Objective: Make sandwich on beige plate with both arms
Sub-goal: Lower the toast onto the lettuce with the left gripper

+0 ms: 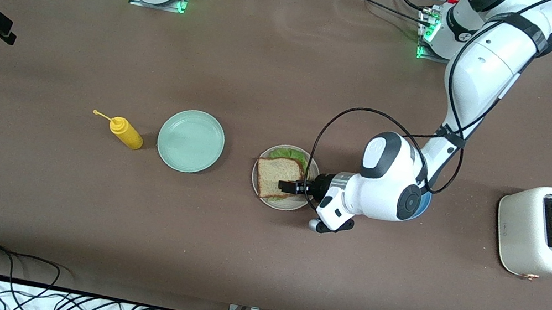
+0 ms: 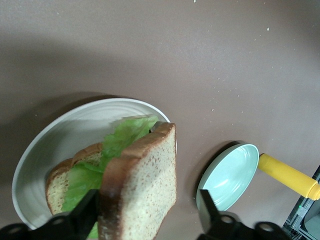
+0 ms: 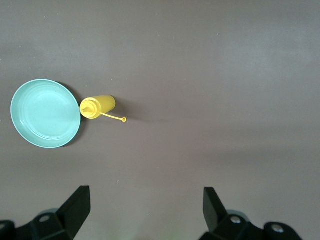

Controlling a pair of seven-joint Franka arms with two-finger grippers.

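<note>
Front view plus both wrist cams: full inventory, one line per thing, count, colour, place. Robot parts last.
sandwich: 1, brown bread with green lettuce, on the beige plate; top slice tilted, leaning on the lettuce
beige plate: 1, pale beige, mid-table
mint-green plate: 1, mint green, beside the beige plate toward the right arm's end
mustard bottle: 1, yellow, standing upright beside the mint-green plate, toward the right arm's end
blue plate: 1, blue, mostly hidden under the left arm
toaster: 1, cream, at the left arm's end of the table
table: 1, brown
left gripper: 1, black, open, over the sandwich's top slice
right gripper: 1, black, open, waiting above bare table at the right arm's end
</note>
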